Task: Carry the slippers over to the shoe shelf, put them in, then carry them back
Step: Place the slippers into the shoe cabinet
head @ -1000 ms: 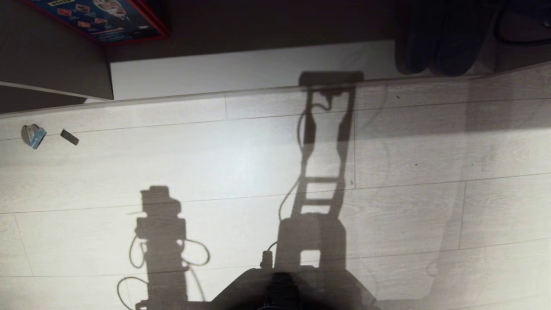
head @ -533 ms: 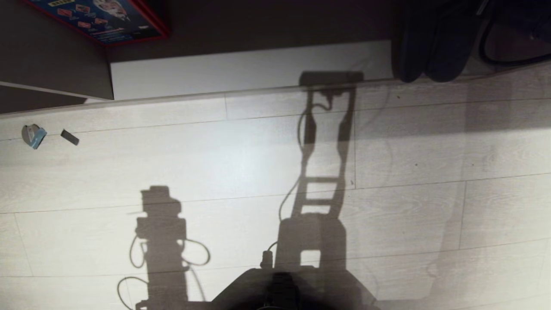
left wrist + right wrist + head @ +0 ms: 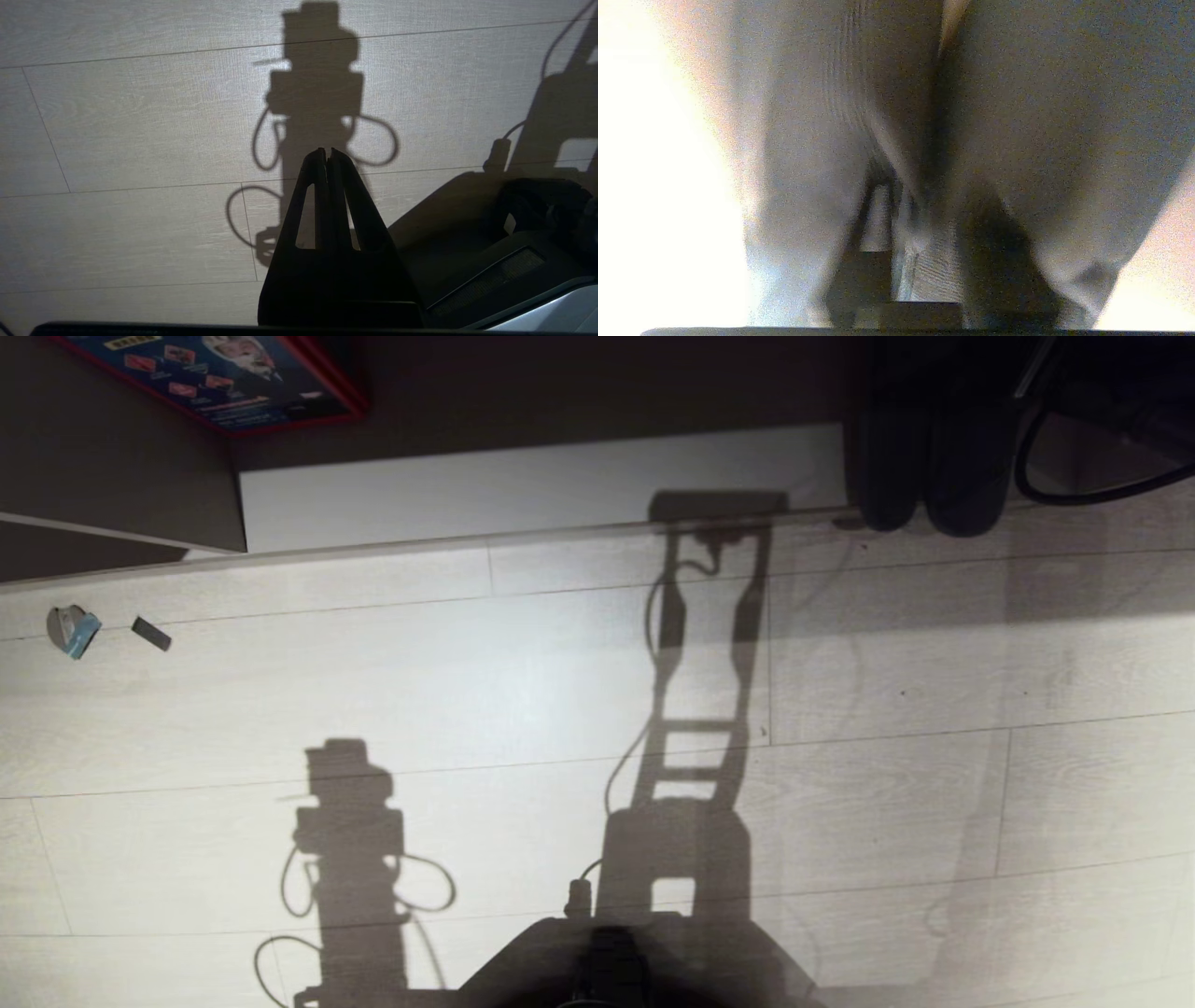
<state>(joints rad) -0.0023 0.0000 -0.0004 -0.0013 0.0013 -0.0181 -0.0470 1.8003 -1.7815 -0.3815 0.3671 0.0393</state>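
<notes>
Blue-grey slippers (image 3: pixel 934 457) upper right in head view; right wrist view shows right fingers (image 3: pixel 920 242) among them, grip unclear. Left fingers (image 3: pixel 327 161) together over floor (image 3: pixel 140 116).

two slippers (image 3: pixel 934 457), one picture box (image 3: pixel 224 378)

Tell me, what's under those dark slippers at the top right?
The toes of the slippers hang over the pale wood floor; further back they lie on the shelf's pale base board. Their far ends are lost in shadow.
</notes>
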